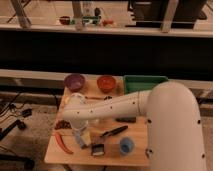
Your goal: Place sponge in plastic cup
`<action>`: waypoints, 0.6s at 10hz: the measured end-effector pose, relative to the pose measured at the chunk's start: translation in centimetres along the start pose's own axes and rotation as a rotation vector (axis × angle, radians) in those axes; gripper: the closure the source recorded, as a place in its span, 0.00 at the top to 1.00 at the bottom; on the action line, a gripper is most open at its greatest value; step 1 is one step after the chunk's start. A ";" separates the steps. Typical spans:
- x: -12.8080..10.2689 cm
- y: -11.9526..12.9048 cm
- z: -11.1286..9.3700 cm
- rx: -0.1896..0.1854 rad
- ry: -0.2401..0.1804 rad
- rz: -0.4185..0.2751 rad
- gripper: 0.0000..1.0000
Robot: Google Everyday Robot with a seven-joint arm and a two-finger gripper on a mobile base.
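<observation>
The gripper [80, 131] hangs with jaws spread wide and empty just above the pale sponge [86, 142] near the wooden table's [75, 156] front edge, the blue plastic cup [126, 145] standing apart past a brush [98, 149]; light and squashy, the sponge likely wants pinching across its narrow width

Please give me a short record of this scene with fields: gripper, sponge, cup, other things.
gripper: open, low over the front left part of the table
sponge: pale block right under the gripper, contact unclear
plastic cup: blue, front right, apart from the gripper
back row: purple bowl, orange bowl, green tray
</observation>
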 end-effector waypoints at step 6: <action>0.1 0.6 0.7 -0.011 -0.031 -0.009 0.80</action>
